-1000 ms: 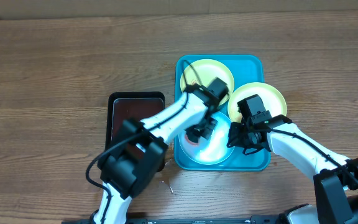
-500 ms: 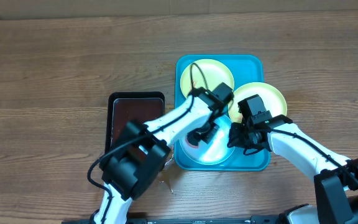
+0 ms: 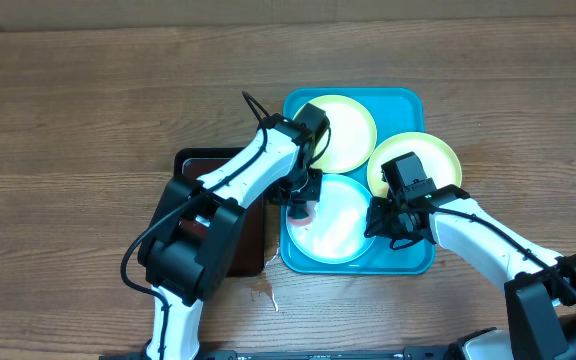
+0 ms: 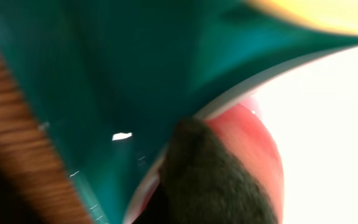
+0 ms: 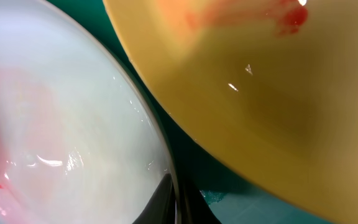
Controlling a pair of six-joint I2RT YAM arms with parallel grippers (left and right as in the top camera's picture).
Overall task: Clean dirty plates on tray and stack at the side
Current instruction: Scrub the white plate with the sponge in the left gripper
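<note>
The turquoise tray holds three plates. The near plate has a red sauce smear at its left edge. My left gripper presses a dark sponge onto that smear; its fingers are hidden behind the sponge. My right gripper is shut on the near plate's right rim, one finger on each side. The far plate lies at the tray's back. The right plate leans over the tray's right rim and shows red sauce in the right wrist view.
A dark brown tray sits left of the turquoise one, mostly under my left arm. Small scraps lie on the wooden table in front of it. The table's back edge is near the top of the overhead view.
My left gripper has slid the sponge from the middle of the near plate to its left edge, and the arm has swung left. The right gripper has not moved.
</note>
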